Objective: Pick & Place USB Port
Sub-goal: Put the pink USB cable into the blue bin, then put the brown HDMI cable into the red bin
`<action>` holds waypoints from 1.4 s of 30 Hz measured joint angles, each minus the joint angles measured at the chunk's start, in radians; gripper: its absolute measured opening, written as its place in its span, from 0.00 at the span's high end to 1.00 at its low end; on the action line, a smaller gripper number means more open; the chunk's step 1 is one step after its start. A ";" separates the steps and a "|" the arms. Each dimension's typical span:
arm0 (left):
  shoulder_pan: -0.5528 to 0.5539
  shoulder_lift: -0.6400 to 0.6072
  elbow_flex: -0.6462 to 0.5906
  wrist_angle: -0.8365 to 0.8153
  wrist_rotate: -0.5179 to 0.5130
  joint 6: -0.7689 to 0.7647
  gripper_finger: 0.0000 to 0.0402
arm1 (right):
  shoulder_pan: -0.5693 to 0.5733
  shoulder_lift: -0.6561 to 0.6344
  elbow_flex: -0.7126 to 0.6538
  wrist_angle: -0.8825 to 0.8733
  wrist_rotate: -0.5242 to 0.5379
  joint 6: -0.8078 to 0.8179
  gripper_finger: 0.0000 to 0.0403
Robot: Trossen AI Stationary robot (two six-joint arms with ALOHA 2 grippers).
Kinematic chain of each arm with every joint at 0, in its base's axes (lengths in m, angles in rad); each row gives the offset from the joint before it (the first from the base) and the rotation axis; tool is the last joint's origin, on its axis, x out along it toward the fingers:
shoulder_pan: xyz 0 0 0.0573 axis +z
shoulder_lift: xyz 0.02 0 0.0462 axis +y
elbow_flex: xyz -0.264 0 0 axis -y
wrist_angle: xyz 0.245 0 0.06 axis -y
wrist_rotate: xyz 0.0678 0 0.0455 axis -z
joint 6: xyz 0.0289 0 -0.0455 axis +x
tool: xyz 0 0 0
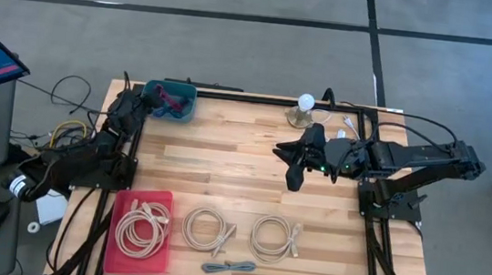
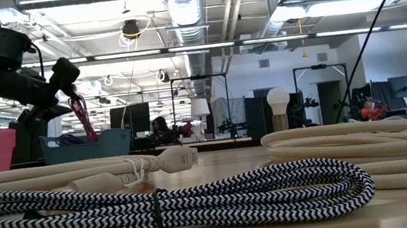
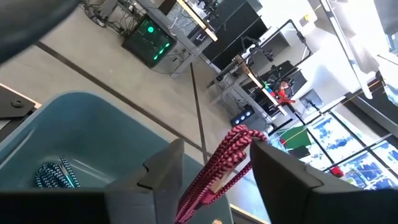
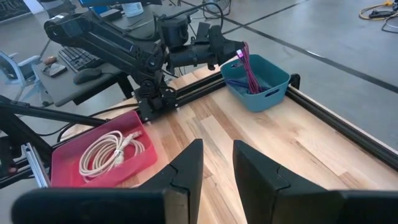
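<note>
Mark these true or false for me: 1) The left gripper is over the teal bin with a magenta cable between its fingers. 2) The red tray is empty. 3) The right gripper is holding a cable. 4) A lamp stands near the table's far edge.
1) True: the left gripper is above the teal bin, with the magenta cable hanging between its fingers.
2) False: the red tray holds a coiled cream cable.
3) False: the right gripper hovers over bare table, holding nothing.
4) True: the lamp stands there.
</note>
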 joint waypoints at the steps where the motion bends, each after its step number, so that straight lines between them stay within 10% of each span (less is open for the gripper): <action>1: 0.000 0.000 0.000 0.000 0.000 0.000 0.52 | 0.000 0.000 0.000 0.000 0.000 0.000 0.80; 11: -0.001 0.000 0.000 -0.015 0.020 -0.029 0.39 | 0.002 0.000 0.000 0.000 -0.002 0.000 0.80; 32: -0.001 0.000 0.177 -0.319 0.242 -0.037 0.96 | 0.026 0.000 0.000 -0.007 -0.001 0.000 0.80; 42: -0.001 0.001 0.325 -0.640 0.237 0.101 0.99 | 0.026 0.000 0.000 -0.048 0.000 -0.001 0.80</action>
